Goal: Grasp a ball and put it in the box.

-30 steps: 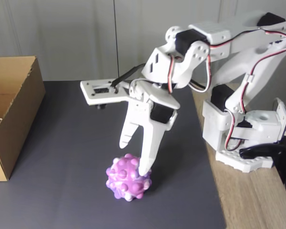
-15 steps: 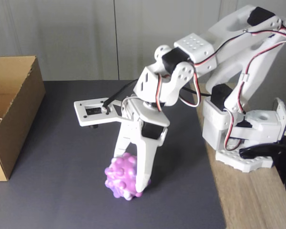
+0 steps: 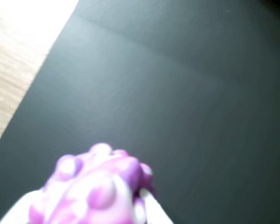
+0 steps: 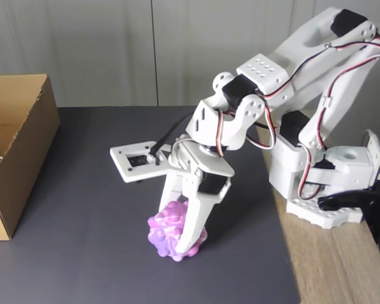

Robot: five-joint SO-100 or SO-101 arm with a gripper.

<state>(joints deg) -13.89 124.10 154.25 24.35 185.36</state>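
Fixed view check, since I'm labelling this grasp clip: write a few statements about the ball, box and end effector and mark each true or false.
1. The end effector is shut on the ball. True.
2. The ball lies inside the box. False: it sits on the dark mat, apart from the box.
3. The box stands at the left edge of the fixed view. True.
4. The ball is plain green. False: it is pink, purple and white, with bumps.
5. The arm's base sits on the dark mat. False: it stands on the wooden surface.
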